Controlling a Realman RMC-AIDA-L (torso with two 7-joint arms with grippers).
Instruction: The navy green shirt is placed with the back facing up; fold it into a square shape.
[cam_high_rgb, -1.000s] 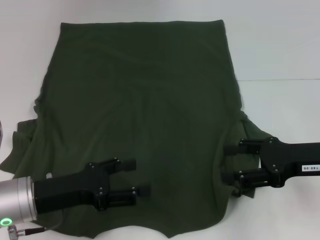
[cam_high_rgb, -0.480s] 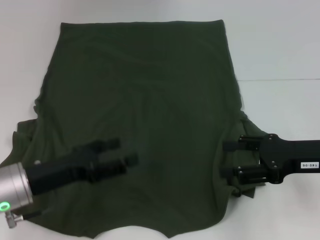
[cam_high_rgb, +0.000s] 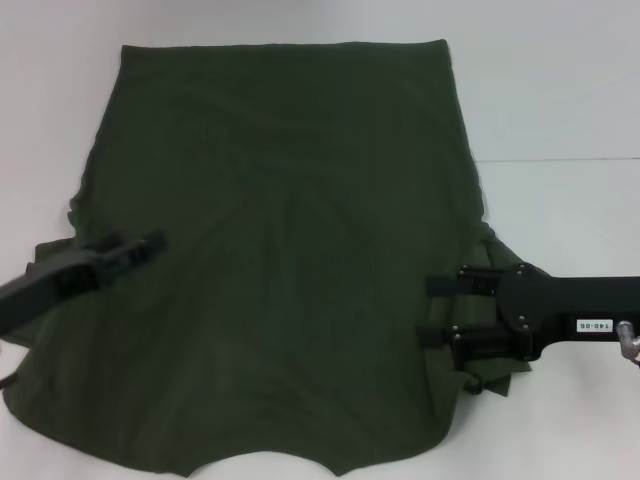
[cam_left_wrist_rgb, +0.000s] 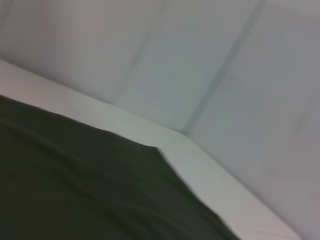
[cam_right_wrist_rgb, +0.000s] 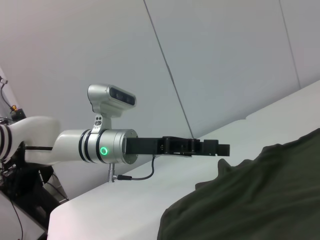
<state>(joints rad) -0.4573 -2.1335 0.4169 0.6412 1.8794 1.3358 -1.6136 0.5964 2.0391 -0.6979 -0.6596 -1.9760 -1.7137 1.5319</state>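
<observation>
Shirt count: one. The navy green shirt (cam_high_rgb: 275, 250) lies spread plain side up across the white surface (cam_high_rgb: 560, 90), filling the centre of the head view from the upper edge to the bottom edge; no lettering shows. Its hem runs straight along the top of the frame, while the sleeves bunch at the lower left and lower right, so judged from this layout no fold is yet made.

Claw count: two. The left claw (cam_high_rgb: 140, 247) sits at the left middle of the head view, over the cloth near the left sleeve; its outline is smeared and whether the fingers are parted cannot be told. In the right wrist view the same left claw (cam_right_wrist_rgb: 212, 148) hangs above the fabric, apart from it.

The right claw (cam_high_rgb: 432, 310) sits at the right middle of the head view, its two fingers spread apart, one above the other in the frame, with nothing between them. It lies over the shirt's right edge beside the bunched sleeve, a position that would suit taking up that side for a first inward fold.
</observation>
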